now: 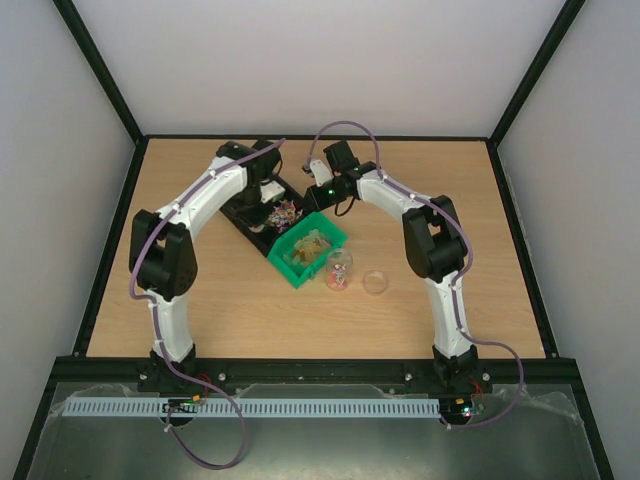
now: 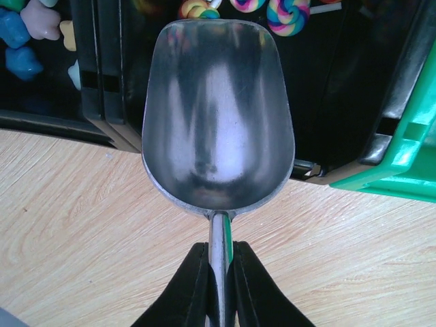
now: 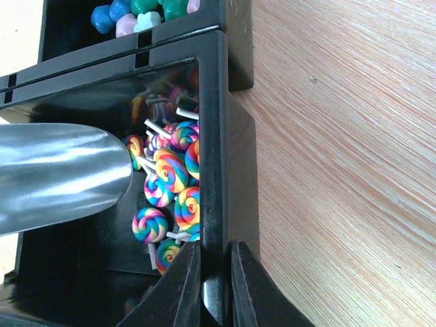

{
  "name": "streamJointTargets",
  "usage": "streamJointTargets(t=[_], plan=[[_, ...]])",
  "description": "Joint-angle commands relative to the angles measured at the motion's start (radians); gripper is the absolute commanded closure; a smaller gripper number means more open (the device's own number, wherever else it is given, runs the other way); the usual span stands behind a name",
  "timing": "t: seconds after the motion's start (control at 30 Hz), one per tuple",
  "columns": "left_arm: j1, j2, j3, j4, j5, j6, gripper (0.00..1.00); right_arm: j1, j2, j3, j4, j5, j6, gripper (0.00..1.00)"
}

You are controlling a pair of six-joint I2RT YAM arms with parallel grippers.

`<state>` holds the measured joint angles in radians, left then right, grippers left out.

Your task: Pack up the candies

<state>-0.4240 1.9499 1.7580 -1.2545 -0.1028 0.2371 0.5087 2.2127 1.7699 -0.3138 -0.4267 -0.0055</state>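
Note:
The candies are rainbow swirl lollipops heaped in one compartment of a black tray. Small blue, pink and green sweets lie in the compartment beside it. My left gripper is shut on the handle of an empty metal scoop. The scoop's bowl hangs over the tray edge, with lollipops just beyond its tip. My right gripper is shut on the tray's side wall, one finger inside the lollipop compartment and one outside. In the right wrist view the scoop enters from the left, its tip beside the lollipops.
A green bin with yellowish contents touches the near-right corner of the black tray. A small clear jar holding some pink sweets stands just in front of the bin, and a clear round lid lies to its right on the wooden table.

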Motion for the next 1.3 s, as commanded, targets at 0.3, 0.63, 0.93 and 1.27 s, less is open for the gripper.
streamJointTargets(t=[0.3,0.63,0.93,1.27], plan=[[-0.048,-0.078,0.031,-0.043,-0.077,0.022,0.98,0.012,-0.016,-0.019,-0.011,-0.032,0.005,0.9],[-0.061,-0.082,-0.046,-0.046,-0.128,0.042,0.98,0.013,-0.025,-0.018,-0.007,-0.039,0.006,0.91],[-0.072,-0.037,-0.047,-0.046,-0.208,0.09,0.98,0.012,-0.027,-0.021,-0.005,-0.044,0.004,0.91],[-0.106,0.035,-0.02,-0.045,-0.248,0.133,0.98,0.013,-0.028,-0.021,-0.002,-0.053,0.007,0.94]])
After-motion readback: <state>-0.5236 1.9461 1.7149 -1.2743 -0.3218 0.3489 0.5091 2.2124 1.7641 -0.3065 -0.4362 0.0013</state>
